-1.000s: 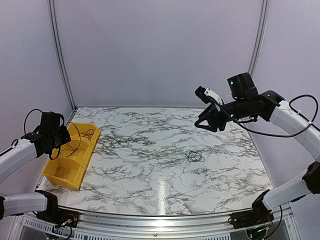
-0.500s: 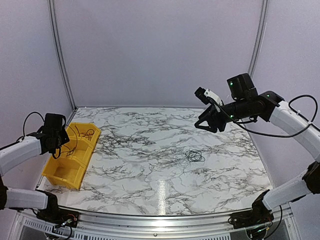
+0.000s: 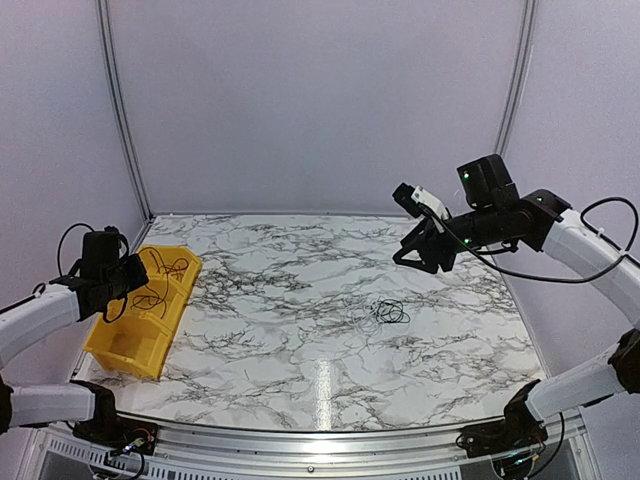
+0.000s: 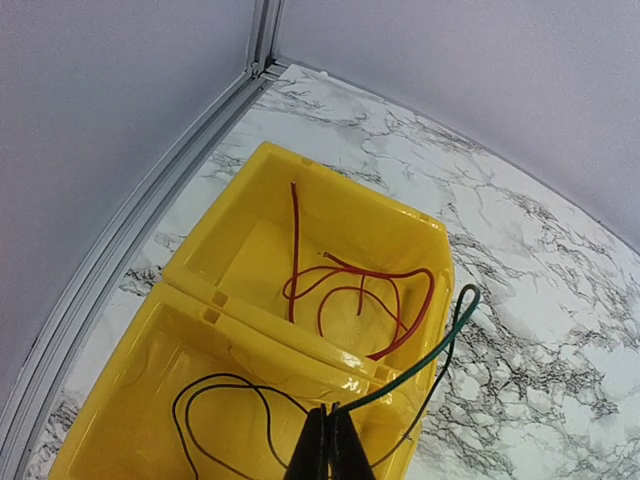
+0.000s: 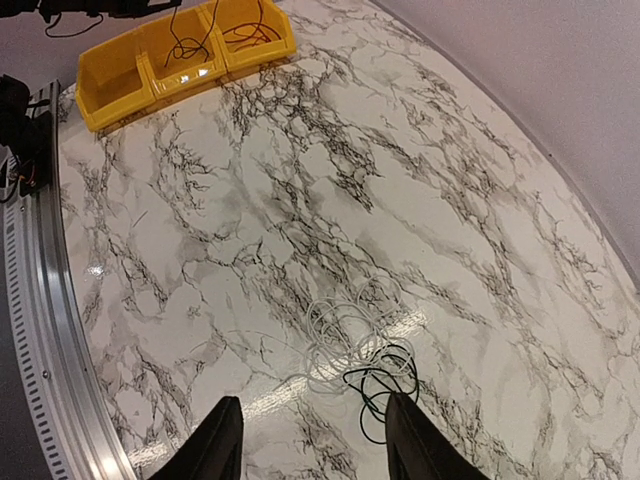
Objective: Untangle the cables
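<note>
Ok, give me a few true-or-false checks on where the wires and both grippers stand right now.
1. The left gripper is shut on a green wire. True.
2. The right gripper is open above the table, holding nothing. True.
3. The red wire lies on the table beside the yellow bin. False: it lies inside the bin's end compartment.
4. The tangle on the table is all black. False: it mixes white and black wires.
5. A black wire lies in the compartment next to the red wire's. True.

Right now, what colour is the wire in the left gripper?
The wire is dark green; clearest from left wrist.
</note>
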You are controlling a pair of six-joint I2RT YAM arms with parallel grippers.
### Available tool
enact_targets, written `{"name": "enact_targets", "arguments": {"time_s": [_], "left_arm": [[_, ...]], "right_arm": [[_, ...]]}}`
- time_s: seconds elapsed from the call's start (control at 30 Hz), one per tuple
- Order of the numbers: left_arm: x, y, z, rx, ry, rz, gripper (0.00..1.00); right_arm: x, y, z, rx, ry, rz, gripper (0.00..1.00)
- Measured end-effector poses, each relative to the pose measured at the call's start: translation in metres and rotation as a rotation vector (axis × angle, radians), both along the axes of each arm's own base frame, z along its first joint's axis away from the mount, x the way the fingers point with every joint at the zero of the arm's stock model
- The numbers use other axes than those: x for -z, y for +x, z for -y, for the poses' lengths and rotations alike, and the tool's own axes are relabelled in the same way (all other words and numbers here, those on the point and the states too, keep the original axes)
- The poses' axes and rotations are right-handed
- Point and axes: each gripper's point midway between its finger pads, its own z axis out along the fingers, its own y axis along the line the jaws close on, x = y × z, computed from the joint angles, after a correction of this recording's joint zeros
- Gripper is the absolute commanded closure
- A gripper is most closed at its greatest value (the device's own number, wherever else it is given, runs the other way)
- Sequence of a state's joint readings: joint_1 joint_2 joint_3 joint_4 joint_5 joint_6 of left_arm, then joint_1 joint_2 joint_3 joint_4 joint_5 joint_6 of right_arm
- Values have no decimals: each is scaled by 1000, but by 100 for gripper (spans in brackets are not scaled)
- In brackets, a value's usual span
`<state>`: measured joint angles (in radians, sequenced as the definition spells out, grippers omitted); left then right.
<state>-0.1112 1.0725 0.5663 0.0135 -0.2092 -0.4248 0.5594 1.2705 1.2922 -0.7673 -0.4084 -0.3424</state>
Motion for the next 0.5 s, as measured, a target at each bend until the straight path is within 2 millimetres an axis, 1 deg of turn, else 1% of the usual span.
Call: {"name": "enact_targets", "arguments": {"time_s": [0.1,0.27,0.4,0.5], "left_arm": [[3,-15,-9,-60,-4,-44,100],[18,-44,-25,-178,-14,-159,100],[33,-61,-29,-246,-40,-262,100],[49,-68,-29,-283,-55,-344,100]], "right_arm": [[-1,0,0,-2,0,5,51],[-1,0,0,-2,2,8,51],[3,-1,1,-4,-3,2,51],[3,-1,1,-4,-3,4,51]]}}
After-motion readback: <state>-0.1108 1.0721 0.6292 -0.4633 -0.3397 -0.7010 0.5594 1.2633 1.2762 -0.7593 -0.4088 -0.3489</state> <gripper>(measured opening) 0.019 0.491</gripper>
